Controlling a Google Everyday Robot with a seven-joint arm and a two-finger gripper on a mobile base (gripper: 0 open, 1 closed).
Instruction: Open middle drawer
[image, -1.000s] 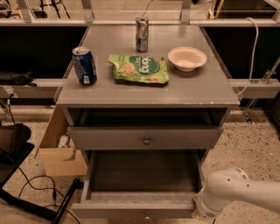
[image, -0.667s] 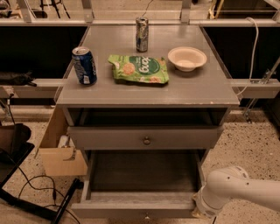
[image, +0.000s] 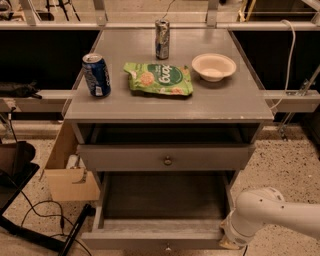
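the robot's hand (image: 229, 241) sits low at the bottom right, at the end of a white rounded arm (image: 270, 215), pressed close to the right end of the middle drawer's front; whether it is open or closed, or has hold of anything, cannot be told from here. the middle drawer (image: 130, 240), a wide shallow grey wooden drawer with a low flat front, stands pulled well out from the grey wooden desk (image: 225, 102), its bare floor showing and its small round knob (image: 167, 246) only just in sight at the lower edge. above it the taller-fronted grey top drawer (image: 120, 157) sits slightly out too, a dark gap showing behind its front. on the desk top stand a blue soda can (image: 96, 75) and a tall silver can (image: 162, 39), with a green snack bag (image: 159, 79) lying between them and a white shallow bowl (image: 214, 66) to the right. the opening looks nearly or fully done, so the main risk is overpull: hauling further could draw the drawer off its runners and drop it. a pull from the corner rather than the centre knob could skew the drawer and jam it, and any jerk through the frame could topple the upright cans.
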